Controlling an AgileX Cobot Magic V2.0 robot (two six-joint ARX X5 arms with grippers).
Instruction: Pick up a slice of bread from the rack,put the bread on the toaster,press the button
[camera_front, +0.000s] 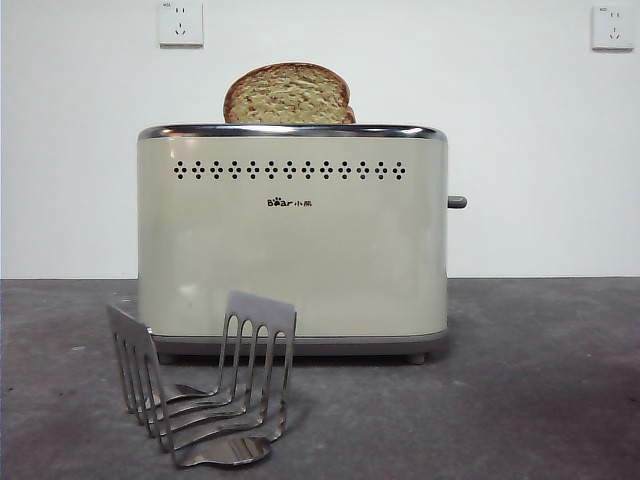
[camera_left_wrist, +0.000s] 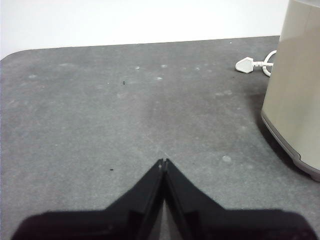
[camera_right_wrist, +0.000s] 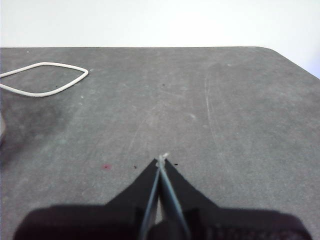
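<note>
The cream toaster (camera_front: 292, 235) stands in the middle of the front view, with its lever (camera_front: 457, 202) on its right side. The slice of bread (camera_front: 288, 95) stands upright in the toaster's top slot, its rounded top sticking out. The silver rack (camera_front: 205, 385) stands in front of the toaster at the lower left and holds nothing. My left gripper (camera_left_wrist: 163, 161) is shut and empty above the grey table, with the toaster's side (camera_left_wrist: 295, 95) off to one side. My right gripper (camera_right_wrist: 161, 160) is shut and empty over bare table. Neither arm shows in the front view.
A white plug and cable (camera_left_wrist: 256, 64) lie behind the toaster. A loop of white cable (camera_right_wrist: 44, 79) lies on the table in the right wrist view. Two wall sockets (camera_front: 180, 24) sit on the white wall. The table's rounded corners are at its far edge.
</note>
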